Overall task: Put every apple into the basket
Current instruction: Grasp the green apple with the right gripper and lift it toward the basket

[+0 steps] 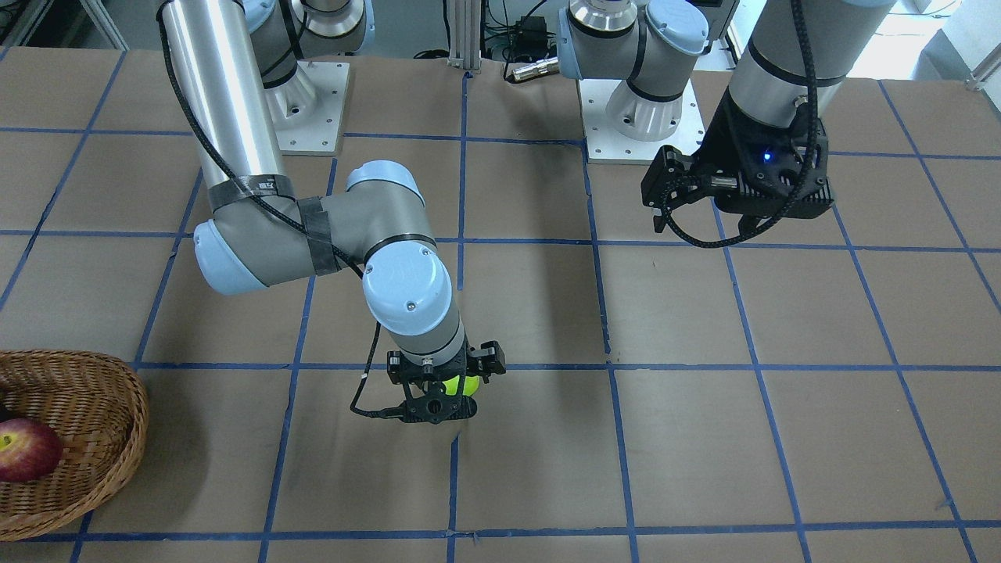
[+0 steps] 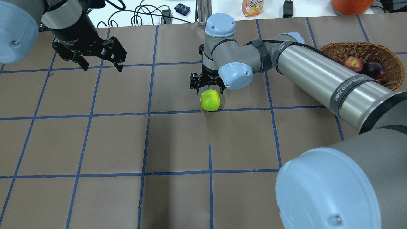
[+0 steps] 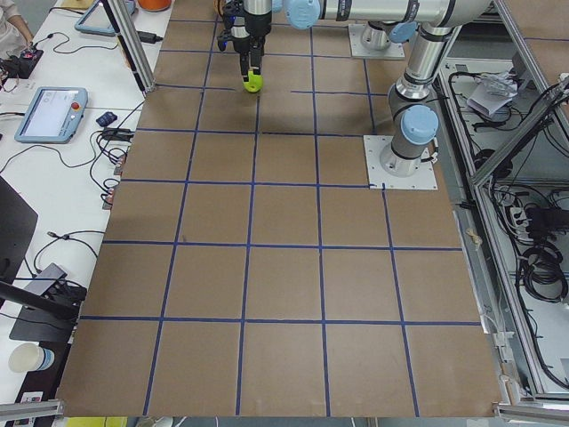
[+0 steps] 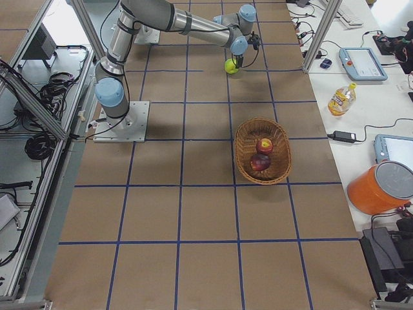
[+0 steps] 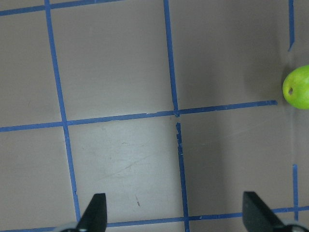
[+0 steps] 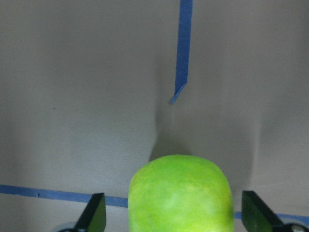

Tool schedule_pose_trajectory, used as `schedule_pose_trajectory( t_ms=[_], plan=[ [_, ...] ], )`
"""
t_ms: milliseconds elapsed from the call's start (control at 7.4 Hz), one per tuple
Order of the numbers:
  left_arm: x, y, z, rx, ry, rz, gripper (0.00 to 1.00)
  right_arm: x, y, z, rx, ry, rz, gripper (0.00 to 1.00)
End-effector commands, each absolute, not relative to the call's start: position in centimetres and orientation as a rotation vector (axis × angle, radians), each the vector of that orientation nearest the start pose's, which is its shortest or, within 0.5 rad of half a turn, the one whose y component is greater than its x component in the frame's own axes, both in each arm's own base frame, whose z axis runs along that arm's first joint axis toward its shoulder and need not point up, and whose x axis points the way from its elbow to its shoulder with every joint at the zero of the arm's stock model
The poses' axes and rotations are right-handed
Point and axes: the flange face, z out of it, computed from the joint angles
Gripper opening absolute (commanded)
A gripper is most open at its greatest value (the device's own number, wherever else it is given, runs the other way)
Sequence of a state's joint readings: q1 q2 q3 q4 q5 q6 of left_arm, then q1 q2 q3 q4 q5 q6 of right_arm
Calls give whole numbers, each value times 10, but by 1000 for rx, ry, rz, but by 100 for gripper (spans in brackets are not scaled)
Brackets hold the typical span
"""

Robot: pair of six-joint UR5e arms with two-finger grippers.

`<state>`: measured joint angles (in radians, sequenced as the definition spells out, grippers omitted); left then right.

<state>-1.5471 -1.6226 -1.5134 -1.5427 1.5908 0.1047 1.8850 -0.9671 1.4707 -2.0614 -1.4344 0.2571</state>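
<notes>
Yellow-green apple (image 2: 210,100) sits on the paper-covered table (image 2: 178,143) near its middle. It lies between the spread fingers of my right gripper (image 2: 208,88), which points straight down from my far-stretched arm and isn't pinching it. My left gripper (image 2: 101,65) hangs well apart above the table, fingers wide, while the red apple (image 2: 353,63) and maroon apple (image 2: 375,70) lie in the basket (image 2: 359,47).

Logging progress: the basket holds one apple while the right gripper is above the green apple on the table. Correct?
No: the basket holds two, the red apple and the maroon apple, as the overhead exterior view shows. The right gripper is indeed above the green apple.
</notes>
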Motion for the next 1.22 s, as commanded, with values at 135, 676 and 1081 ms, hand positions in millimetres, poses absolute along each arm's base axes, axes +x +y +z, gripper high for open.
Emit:
schedule_pose_trajectory(
  t_ms=[135, 676, 1081],
  plan=[
    [-121, -518, 493, 127, 3121, -49, 100, 354, -590, 196, -96, 3038, 159, 100],
    [-122, -517, 492, 129, 3123, -44, 100, 345, -603, 224, -101, 3077, 39, 0],
    [-122, -520, 490, 129, 3125, -40, 100, 188, -649, 345, 243, 3054, 30, 0]
  ],
)
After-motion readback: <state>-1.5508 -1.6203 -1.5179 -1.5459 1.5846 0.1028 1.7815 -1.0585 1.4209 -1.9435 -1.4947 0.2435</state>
